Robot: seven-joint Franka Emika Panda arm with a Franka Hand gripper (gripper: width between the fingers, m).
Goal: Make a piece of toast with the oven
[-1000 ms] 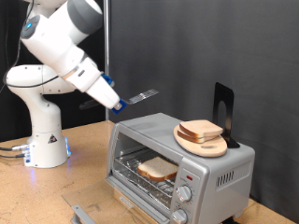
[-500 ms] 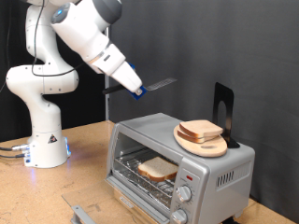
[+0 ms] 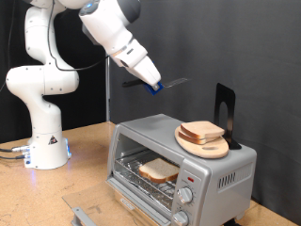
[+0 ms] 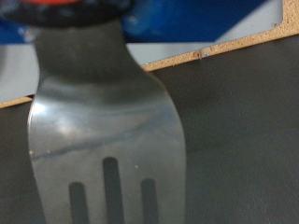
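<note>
- Bread counts three slices: we see the piece of toast (image 3: 158, 169) lying flat on the wire rack inside the oven (image 3: 182, 163), and two stacked slices (image 3: 202, 131) on the round wooden plate (image 3: 203, 145) on top.
- Oven is boxy, silver-grey, with two knobs (image 3: 183, 206) and its door open.
- We see the gripper (image 3: 151, 87), raised above the oven, clamped on a slotted metal spatula (image 4: 105, 140) whose blade points to the exterior view's right.

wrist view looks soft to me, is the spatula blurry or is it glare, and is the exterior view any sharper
Wrist view: the metal spatula fills the picture at close range and is out of focus, with pale reflections streaking its blade. Exterior view: sharper and evenly lit; the toaster oven, the bread slice on its rack and the slices on the wooden plate read clearly against a dark backdrop.
</note>
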